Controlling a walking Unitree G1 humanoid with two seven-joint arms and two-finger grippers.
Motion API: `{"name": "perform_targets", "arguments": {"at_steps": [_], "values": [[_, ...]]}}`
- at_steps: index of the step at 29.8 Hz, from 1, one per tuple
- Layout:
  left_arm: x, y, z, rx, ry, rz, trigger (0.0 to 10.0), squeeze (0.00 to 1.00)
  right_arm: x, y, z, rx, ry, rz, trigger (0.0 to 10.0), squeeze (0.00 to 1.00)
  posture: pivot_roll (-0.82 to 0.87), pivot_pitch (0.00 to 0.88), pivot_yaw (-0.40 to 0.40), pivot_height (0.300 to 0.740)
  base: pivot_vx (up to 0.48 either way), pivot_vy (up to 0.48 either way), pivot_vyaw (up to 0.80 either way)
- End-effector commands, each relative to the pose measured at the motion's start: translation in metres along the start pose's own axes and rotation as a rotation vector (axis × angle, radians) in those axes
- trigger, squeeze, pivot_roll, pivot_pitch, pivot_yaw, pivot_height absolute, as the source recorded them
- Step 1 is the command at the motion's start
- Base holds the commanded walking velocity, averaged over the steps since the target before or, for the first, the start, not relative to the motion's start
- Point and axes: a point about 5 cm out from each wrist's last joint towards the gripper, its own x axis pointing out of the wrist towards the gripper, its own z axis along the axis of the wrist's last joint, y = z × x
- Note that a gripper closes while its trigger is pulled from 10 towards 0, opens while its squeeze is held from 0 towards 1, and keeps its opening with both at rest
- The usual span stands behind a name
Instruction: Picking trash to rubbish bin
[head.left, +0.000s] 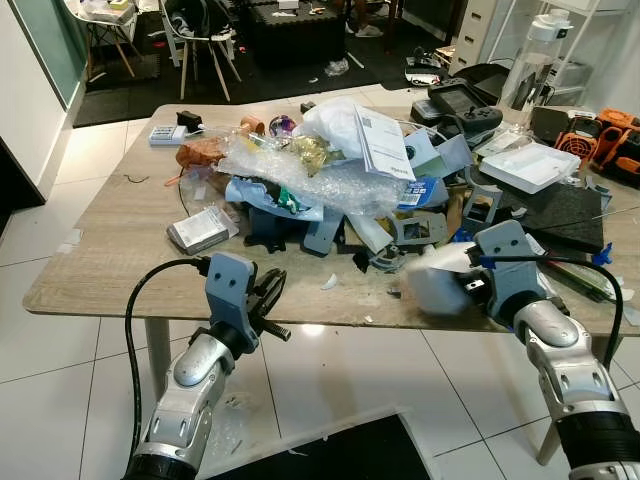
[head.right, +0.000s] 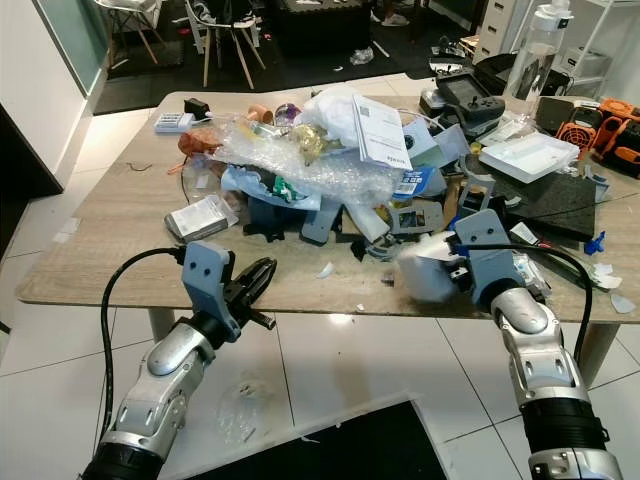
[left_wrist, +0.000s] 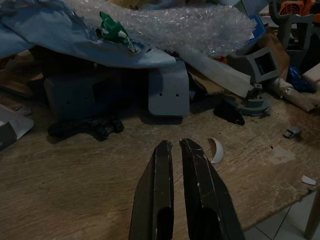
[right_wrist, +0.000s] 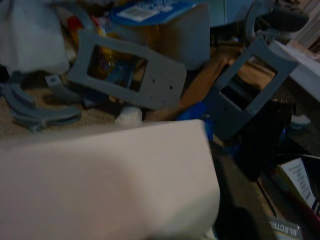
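Observation:
A heap of trash covers the wooden table: bubble wrap, a printed white sheet, grey plastic parts and wrappers. My right gripper is at the table's front edge on the right, shut on a smooth white piece of trash, which looms large and pale in the right wrist view. My left gripper hovers over the front edge on the left, its fingers shut with nothing between them. A small white scrap lies on the wood just ahead of it.
A small silver packet lies left of the heap. A black pad, a white box, a controller and orange tools crowd the right side. Chairs stand beyond the table. A black mat lies on the tiled floor below.

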Motion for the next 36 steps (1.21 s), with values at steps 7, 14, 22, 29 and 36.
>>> {"name": "perform_targets", "arguments": {"at_steps": [7, 14, 22, 29, 36], "values": [[0.0, 0.002, -0.001, 0.021, 0.006, 0.0, 10.0, 0.0, 0.0, 0.006, 0.005, 0.028, -0.056, 0.004, 0.0, 0.0, -0.03, 0.104, 0.049, 0.74, 0.0, 0.0, 0.0], [0.001, 0.002, 0.0, 0.026, -0.002, -0.002, 10.0, 0.0, 0.001, 0.008, 0.038, 0.171, -0.257, -0.005, 0.0, 0.0, -0.03, 0.091, 0.048, 0.74, 0.0, 0.0, 0.0], [0.005, 0.012, 0.004, 0.064, -0.027, 0.095, 10.0, 0.0, 0.001, 0.028, 0.07, 0.302, -0.439, 0.017, 0.0, 0.0, -0.03, 0.087, 0.041, 0.74, 0.0, 0.0, 0.0], [-0.004, 0.039, 0.008, 0.124, -0.04, 0.297, 10.0, 0.0, -0.001, 0.045, 0.062, 0.251, -0.41, -0.044, 10.0, 0.0, -0.03, 0.08, 0.029, 0.74, 0.0, 0.0, 0.0], [-0.008, 0.047, 0.004, 0.087, -0.039, 0.367, 10.0, 0.0, -0.003, 0.049, 0.057, 0.288, -0.381, -0.084, 10.0, 0.0, -0.03, 0.069, 0.031, 0.74, 0.0, 0.0, 0.0]]}}
